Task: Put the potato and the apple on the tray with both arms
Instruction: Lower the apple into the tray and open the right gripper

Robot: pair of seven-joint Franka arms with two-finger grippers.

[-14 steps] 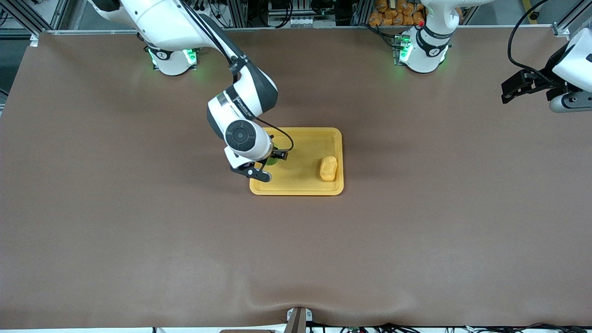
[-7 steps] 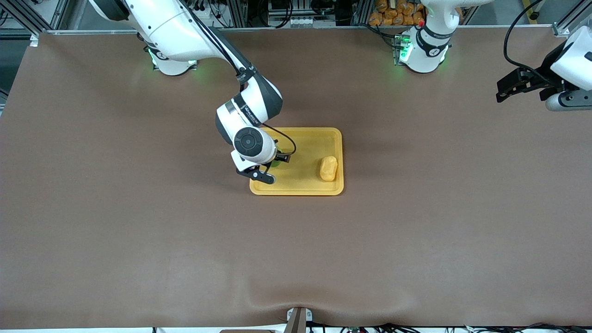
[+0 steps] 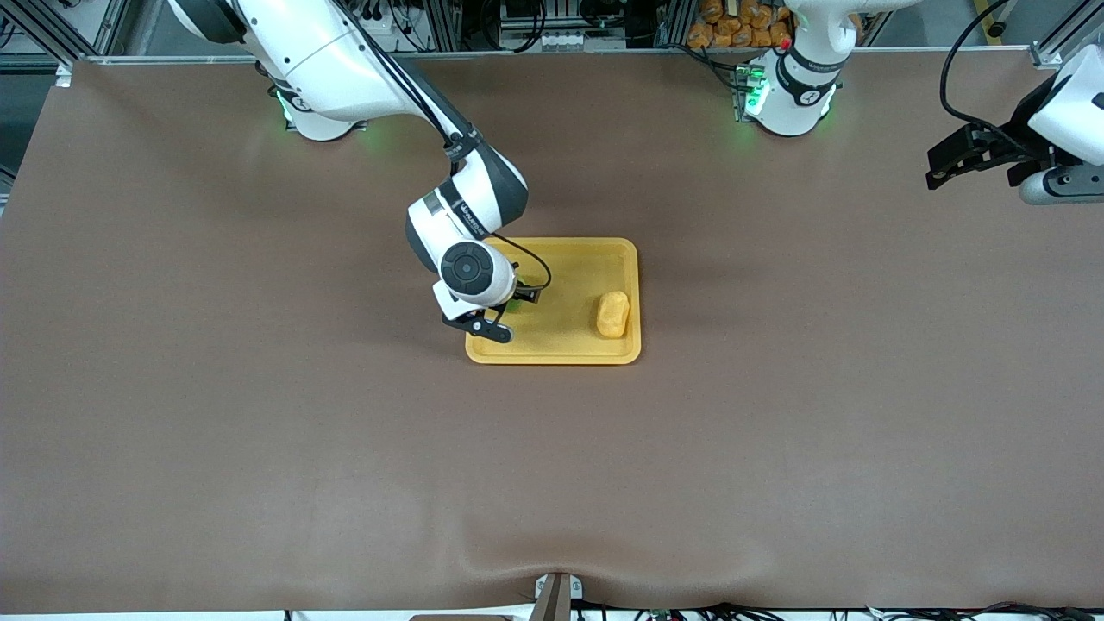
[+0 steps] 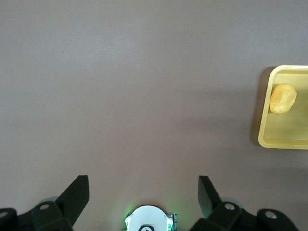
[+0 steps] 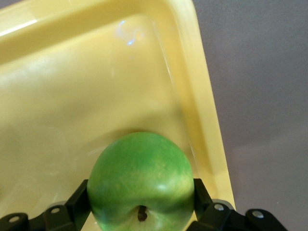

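The yellow tray [image 3: 569,259] lies mid-table. The potato [image 3: 612,314] lies in it at the end toward the left arm. My right gripper [image 3: 507,310] is shut on the green apple [image 5: 142,178], low over the tray's end toward the right arm, close to its rim [image 5: 202,110]. I cannot tell if the apple touches the tray floor. In the front view only a sliver of the apple [image 3: 515,300] shows under the wrist. My left gripper [image 3: 940,168] is open and empty, raised over bare table at the left arm's end. In its wrist view the gripper [image 4: 143,185], the potato [image 4: 282,98] and the tray [image 4: 279,139] show.
The brown table mat [image 3: 776,431] spreads wide round the tray. A pile of orange items [image 3: 742,24] sits off the table by the left arm's base [image 3: 789,95].
My right gripper has lowered with the apple and shifted slightly further over the tray. My left gripper has drifted a little. The potato and tray have not moved.
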